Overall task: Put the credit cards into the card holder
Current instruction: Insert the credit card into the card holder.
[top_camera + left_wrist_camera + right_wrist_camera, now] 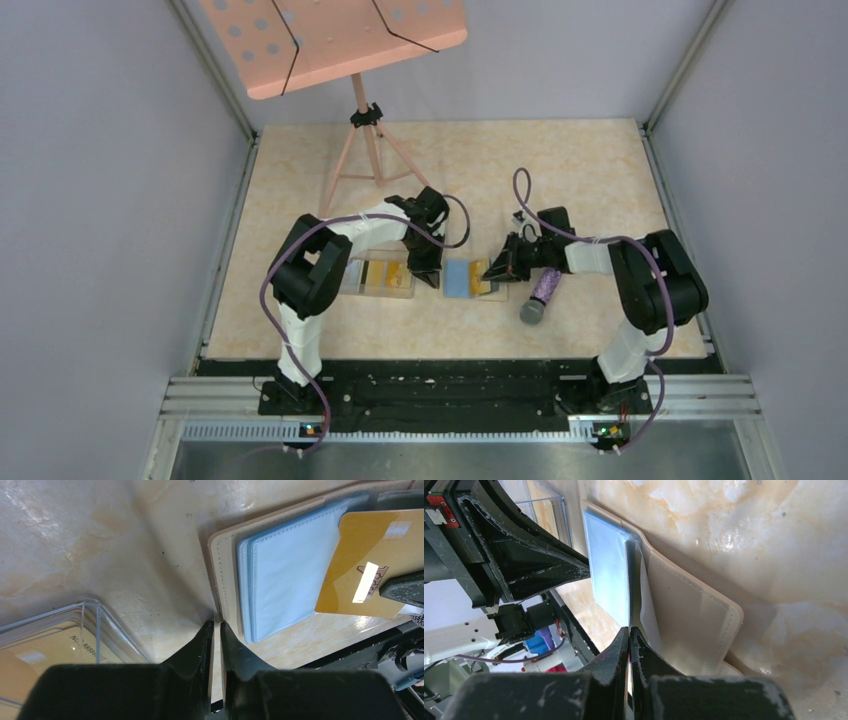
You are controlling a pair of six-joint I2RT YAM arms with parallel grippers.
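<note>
One gold credit card sits clamped in our right gripper, over the open card holder mid-table. Our left gripper shows a sliver of gap at the holder's left edge; we cannot tell whether it pinches. Further left, the boxed card in the clear box reads "NO 8888". Cream marbled table, grey walls.

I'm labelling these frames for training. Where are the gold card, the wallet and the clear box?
gold card (350,550), left wrist view, its plain face.
wallet (285,575), left wrist view, blue inside page.
clear box (115,635), left wrist view, its corner wall.
</note>
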